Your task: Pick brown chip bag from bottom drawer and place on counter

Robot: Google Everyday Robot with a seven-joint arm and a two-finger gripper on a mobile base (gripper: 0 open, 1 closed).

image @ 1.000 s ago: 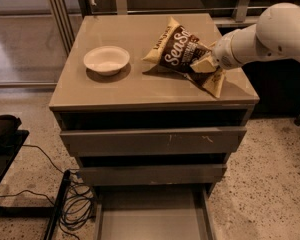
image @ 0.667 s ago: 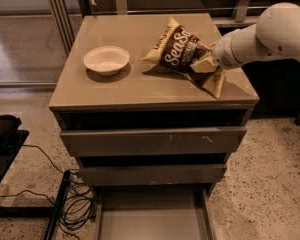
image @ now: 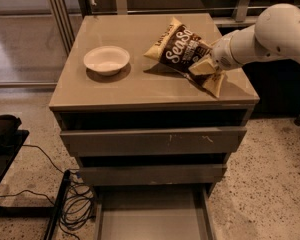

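The brown chip bag [image: 176, 49] lies on the right half of the counter [image: 140, 86], tilted, with its white "Sea Salt" script facing up. My gripper [image: 204, 67] comes in from the right on the white arm [image: 270, 34] and is open at the bag's right end, which it partly hides. The bottom drawer [image: 150, 216] is pulled out at the foot of the cabinet and its grey floor shows nothing in it.
A white bowl [image: 106, 59] stands on the counter's left half. The two upper drawers [image: 155, 141] stand slightly open. Black cables [image: 75, 204] and a dark stand [image: 2, 134] lie on the floor at the left. Glass panels stand behind.
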